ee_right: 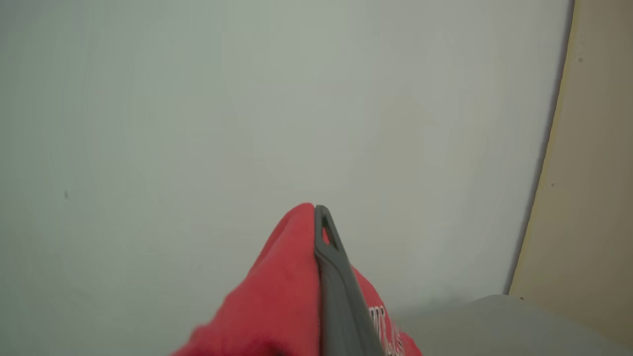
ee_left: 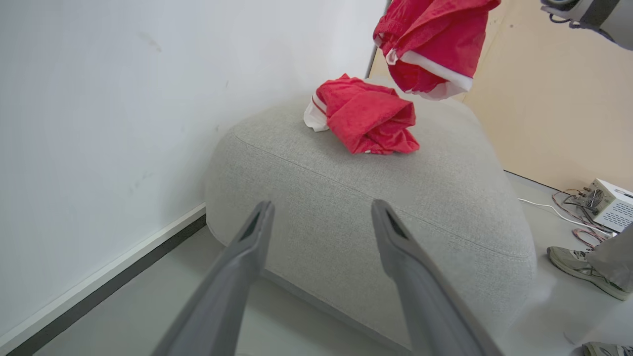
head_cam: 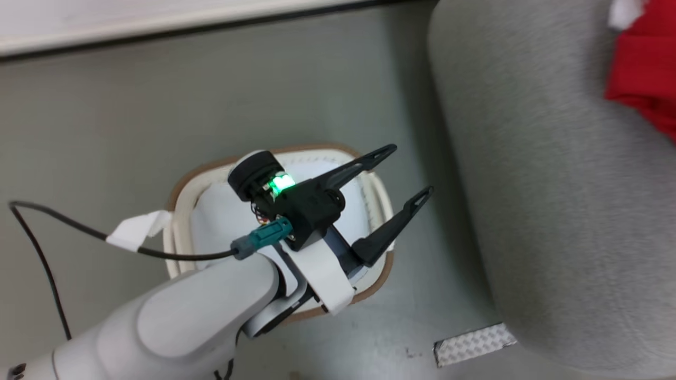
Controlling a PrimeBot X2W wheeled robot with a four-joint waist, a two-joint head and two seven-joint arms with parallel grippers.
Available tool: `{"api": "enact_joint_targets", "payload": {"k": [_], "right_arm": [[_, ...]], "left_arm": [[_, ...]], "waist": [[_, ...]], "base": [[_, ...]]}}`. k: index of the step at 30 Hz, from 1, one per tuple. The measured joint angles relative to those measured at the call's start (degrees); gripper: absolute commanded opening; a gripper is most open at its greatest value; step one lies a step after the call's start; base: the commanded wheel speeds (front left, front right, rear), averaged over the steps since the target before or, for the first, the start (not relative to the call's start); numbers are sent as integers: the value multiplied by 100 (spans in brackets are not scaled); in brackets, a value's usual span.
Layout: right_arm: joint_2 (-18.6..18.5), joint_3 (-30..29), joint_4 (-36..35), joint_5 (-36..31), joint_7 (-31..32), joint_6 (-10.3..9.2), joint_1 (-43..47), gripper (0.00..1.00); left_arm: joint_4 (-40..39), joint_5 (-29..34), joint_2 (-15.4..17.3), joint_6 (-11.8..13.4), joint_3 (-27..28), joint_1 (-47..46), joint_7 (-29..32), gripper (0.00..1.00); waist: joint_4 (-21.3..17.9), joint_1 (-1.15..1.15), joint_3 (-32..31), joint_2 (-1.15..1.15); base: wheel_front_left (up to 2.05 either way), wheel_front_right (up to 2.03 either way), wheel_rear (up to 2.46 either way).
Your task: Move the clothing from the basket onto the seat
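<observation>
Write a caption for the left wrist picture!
Left gripper open before the seat: lying garment on it, hanging garment above.

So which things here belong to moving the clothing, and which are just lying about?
Job: basket; seat; crumpled red garment on it; hanging red garment, pinched in the right hand.
Lying about: white box; wires; person's shoe; metal floor plate.

The near half of the seat (ee_left: 445, 188) is bare; a garment (ee_left: 368, 121) lies on the far half, with a hanging garment (ee_left: 430, 44) above it. The wall (ee_left: 99, 123) stands close on one side, and a shoe (ee_left: 578, 264) and a box (ee_left: 610, 205) are on the other. A strip of floor (head_cam: 417, 274) between basket (head_cam: 206, 169) and seat is free. The left gripper (head_cam: 409, 174), fingers apart, covers part of the basket mouth.
</observation>
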Motion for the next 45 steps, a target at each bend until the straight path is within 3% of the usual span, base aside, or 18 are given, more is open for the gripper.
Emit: {"api": "enact_joint_targets", "payload": {"k": [5,13,15,18,19,20,26,34,45], "right_arm": [[-211,-20,812,-386,397,0,-311,0],[-219,631,2194,-831,1384,0,-360,0],[-205,1053,2337,-876,1759,1,-322,33],[-256,1407,2380,-762,1972,0,-258,53],[-261,1503,2380,-695,2014,0,-250,70],[-266,1586,2377,-626,2035,0,-249,100],[-355,2228,2217,-468,2517,0,-207,100],[-390,2947,1824,-444,3661,0,-98,100],[-816,3283,-69,-279,4025,0,332,100]], "left_arm": [[-20,33,8,-32,8,-90,-37,100],[127,57,-73,-81,10,-104,-136,100],[165,54,-75,-83,22,-93,-159,100],[213,41,-81,-83,32,-56,-192,100],[224,32,-87,-80,37,-38,-202,100],[234,26,-90,-74,40,-20,-208,100],[335,-56,-113,-23,63,174,-254,100],[414,-323,-84,137,330,900,-314,100],[304,-361,-146,369,1415,2180,-348,100]], "waist": [[275,0,465,0],[644,0,745,0],[651,0,707,0],[627,0,627,0],[616,-1,595,0],[601,-1,560,0],[484,0,239,0],[257,-2,-466,0],[164,-2,-1746,0]], "base": [[0,0,0],[0,0,0],[0,0,0],[0,0,0],[0,0,0],[0,0,0],[0,0,0],[0,0,0],[0,0,0]]}}
